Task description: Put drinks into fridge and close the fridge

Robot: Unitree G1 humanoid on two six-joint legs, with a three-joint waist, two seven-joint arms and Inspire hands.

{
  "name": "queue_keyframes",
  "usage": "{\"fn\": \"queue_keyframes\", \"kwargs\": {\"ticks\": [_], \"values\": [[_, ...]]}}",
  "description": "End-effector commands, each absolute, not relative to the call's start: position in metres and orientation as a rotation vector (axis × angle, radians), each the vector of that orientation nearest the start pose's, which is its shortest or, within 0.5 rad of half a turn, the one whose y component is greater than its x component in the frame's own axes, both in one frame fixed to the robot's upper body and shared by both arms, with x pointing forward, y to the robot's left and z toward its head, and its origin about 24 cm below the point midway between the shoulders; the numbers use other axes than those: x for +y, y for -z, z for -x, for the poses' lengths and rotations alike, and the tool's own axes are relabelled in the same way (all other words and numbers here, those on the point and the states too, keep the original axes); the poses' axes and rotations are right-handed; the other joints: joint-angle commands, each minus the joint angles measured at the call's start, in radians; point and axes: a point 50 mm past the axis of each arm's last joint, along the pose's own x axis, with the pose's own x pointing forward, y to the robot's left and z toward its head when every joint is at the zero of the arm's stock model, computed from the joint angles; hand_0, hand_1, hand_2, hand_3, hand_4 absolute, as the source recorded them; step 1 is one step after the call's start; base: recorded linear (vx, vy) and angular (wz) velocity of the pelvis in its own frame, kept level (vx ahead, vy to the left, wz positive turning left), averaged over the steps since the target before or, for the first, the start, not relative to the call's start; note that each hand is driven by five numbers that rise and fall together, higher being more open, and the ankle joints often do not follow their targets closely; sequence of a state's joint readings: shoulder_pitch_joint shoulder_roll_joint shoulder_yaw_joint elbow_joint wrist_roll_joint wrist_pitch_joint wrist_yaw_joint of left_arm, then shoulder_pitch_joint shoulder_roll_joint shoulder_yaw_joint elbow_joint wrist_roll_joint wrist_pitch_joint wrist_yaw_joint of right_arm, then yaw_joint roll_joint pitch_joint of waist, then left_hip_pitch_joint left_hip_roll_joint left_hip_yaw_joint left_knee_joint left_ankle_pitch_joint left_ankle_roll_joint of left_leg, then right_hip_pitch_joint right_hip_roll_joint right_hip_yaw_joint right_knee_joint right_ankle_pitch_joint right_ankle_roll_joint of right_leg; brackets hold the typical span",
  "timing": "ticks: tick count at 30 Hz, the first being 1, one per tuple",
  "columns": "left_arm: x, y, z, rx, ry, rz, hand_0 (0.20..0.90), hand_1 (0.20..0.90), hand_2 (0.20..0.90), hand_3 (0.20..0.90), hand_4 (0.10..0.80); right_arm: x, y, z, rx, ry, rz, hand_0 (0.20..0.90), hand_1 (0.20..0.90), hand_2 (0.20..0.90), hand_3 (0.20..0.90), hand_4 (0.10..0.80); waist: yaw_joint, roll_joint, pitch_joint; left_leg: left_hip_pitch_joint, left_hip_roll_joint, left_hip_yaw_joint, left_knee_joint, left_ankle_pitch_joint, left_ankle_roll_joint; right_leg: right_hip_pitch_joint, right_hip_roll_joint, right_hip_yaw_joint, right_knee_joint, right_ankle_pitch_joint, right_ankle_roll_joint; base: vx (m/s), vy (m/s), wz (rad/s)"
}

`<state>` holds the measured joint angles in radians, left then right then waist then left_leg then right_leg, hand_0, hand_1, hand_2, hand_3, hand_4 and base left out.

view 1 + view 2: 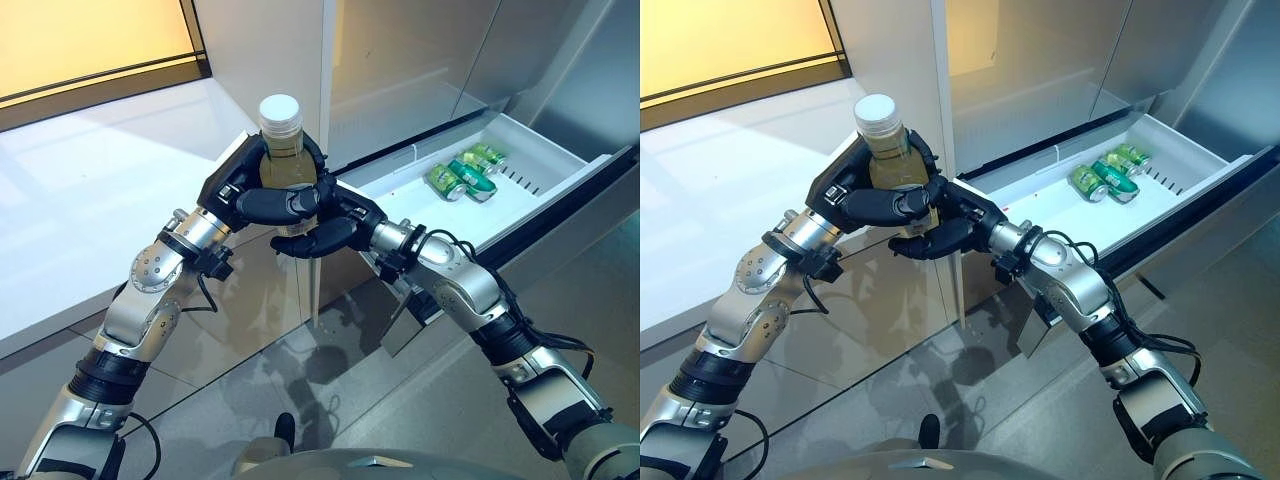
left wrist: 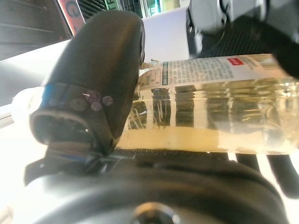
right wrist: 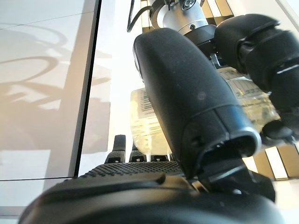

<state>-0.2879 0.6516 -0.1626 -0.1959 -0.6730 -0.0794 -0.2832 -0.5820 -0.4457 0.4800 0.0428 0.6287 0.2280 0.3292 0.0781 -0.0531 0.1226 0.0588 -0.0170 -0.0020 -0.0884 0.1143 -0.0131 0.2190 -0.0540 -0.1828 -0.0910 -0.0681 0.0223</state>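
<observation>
bottle (image 1: 281,150): pale yellow, white cap | cans (image 1: 460,180): green | drawer (image 1: 560,160): white

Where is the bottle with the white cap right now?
The bottle is upright between the left hand and right hand, left of the open fridge drawer.

Green cans (image 1: 458,178) in fridge drawer (image 1: 540,148)

A pale, glossy countertop (image 1: 90,190) spreads across the left of the scene, with a dark seam running along it. At the upper left stands a warm yellow panel (image 1: 90,40) in a dark frame (its lower edge slanting).
</observation>
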Motion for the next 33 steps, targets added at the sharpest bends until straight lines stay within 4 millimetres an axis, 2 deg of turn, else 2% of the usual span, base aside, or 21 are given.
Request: {"fn": "queue_keyframes", "kwargs": {"ticks": [1,4,5,6,7,8,23,24,25,26,27,33], "values": [[0.146,-0.256,-0.264,-0.807,0.750,0.051,0.300,0.300,0.300,0.200,0.100,-0.044,-0.201,-0.309,-0.293,-1.027,-0.040,0.900,0.900,0.900,0.900,0.800,0.004,0.021,-0.128,0.076,-0.017,-0.012,0.001,-0.167,0.010,-0.073,0.001,-0.015,0.006,0.054,0.046,0.012,-0.004,0.04],[0.146,-0.256,-0.263,-0.808,0.757,0.058,0.300,0.300,0.300,0.200,0.100,-0.043,-0.200,-0.309,-0.292,-1.034,-0.043,0.900,0.900,0.900,0.900,0.800,0.005,0.021,-0.128,0.075,-0.017,-0.012,0.001,-0.166,0.011,-0.074,0.001,-0.014,0.006,0.055,0.045,0.000,0.000,0.00],[0.145,-0.257,-0.263,-0.808,0.763,0.062,0.300,0.300,0.300,0.200,0.100,-0.041,-0.200,-0.309,-0.290,-1.037,-0.045,0.848,0.848,0.848,0.840,0.740,0.006,0.021,-0.128,0.075,-0.017,-0.012,0.001,-0.166,0.011,-0.074,0.002,-0.014,0.006,0.055,0.045,0.000,0.000,0.00],[0.145,-0.257,-0.263,-0.806,0.766,0.064,0.300,0.300,0.300,0.200,0.100,-0.041,-0.200,-0.309,-0.289,-1.037,-0.042,0.606,0.606,0.606,0.557,0.457,0.006,0.021,-0.129,0.075,-0.017,-0.013,0.001,-0.166,0.011,-0.073,0.001,-0.015,0.006,0.054,0.044,0.000,0.000,0.00],[0.143,-0.256,-0.263,-0.797,0.780,0.078,0.300,0.300,0.300,0.200,0.100,-0.039,-0.200,-0.308,-0.284,-1.040,-0.049,0.314,0.314,0.314,0.216,0.116,0.007,0.021,-0.129,0.076,-0.017,-0.014,0.001,-0.166,0.011,-0.073,0.001,-0.015,0.005,0.054,0.044,0.000,0.000,0.00],[0.142,-0.256,-0.263,-0.791,0.786,0.087,0.300,0.300,0.300,0.200,0.100,-0.038,-0.199,-0.308,-0.281,-1.041,-0.049,0.300,0.300,0.300,0.200,0.100,0.007,0.021,-0.129,0.076,-0.017,-0.014,0.001,-0.166,0.011,-0.073,0.002,-0.015,0.005,0.054,0.044,0.000,0.000,0.00],[0.141,-0.252,-0.265,-0.764,0.800,0.094,0.300,0.300,0.300,0.200,0.100,-0.039,-0.202,-0.310,-0.296,-1.034,-0.034,0.300,0.300,0.300,0.200,0.100,0.007,0.021,-0.128,0.076,-0.015,-0.012,0.001,-0.165,0.011,-0.071,0.001,-0.017,0.004,0.056,0.043,0.000,0.000,0.00],[0.141,-0.252,-0.265,-0.764,0.798,0.092,0.328,0.328,0.328,0.233,0.133,-0.039,-0.202,-0.310,-0.297,-1.033,-0.034,0.300,0.300,0.300,0.200,0.100,0.007,0.021,-0.128,0.076,-0.015,-0.011,0.001,-0.165,0.011,-0.071,0.001,-0.017,0.004,0.056,0.043,0.000,0.000,0.00],[0.142,-0.253,-0.266,-0.769,0.785,0.081,0.669,0.669,0.669,0.631,0.531,-0.040,-0.204,-0.311,-0.302,-1.030,-0.033,0.300,0.300,0.300,0.200,0.100,0.007,0.021,-0.128,0.076,-0.016,-0.013,0.001,-0.165,0.011,-0.072,0.002,-0.017,0.004,0.055,0.043,0.000,0.000,0.00],[0.142,-0.253,-0.266,-0.769,0.785,0.081,0.855,0.855,0.855,0.848,0.748,-0.040,-0.204,-0.312,-0.304,-1.030,-0.033,0.300,0.300,0.300,0.200,0.100,0.007,0.021,-0.128,0.076,-0.016,-0.013,0.001,-0.165,0.011,-0.072,0.002,-0.016,0.004,0.056,0.043,0.000,0.000,0.00],[0.142,-0.253,-0.266,-0.768,0.783,0.081,0.900,0.900,0.900,0.900,0.800,-0.040,-0.205,-0.312,-0.307,-1.029,-0.032,0.300,0.300,0.300,0.200,0.100,0.008,0.021,-0.128,0.076,-0.016,-0.013,0.001,-0.165,0.012,-0.072,0.002,-0.016,0.004,0.056,0.043,0.000,0.000,0.00],[0.150,-0.255,-0.267,-0.791,0.717,0.051,0.900,0.900,0.900,0.900,0.800,-0.044,-0.211,-0.312,-0.339,-1.018,-0.016,0.300,0.300,0.300,0.200,0.100,0.007,0.022,-0.129,0.076,-0.014,-0.011,0.001,-0.165,0.011,-0.072,0.002,-0.016,0.004,0.057,0.043,0.000,0.000,0.00]]}}
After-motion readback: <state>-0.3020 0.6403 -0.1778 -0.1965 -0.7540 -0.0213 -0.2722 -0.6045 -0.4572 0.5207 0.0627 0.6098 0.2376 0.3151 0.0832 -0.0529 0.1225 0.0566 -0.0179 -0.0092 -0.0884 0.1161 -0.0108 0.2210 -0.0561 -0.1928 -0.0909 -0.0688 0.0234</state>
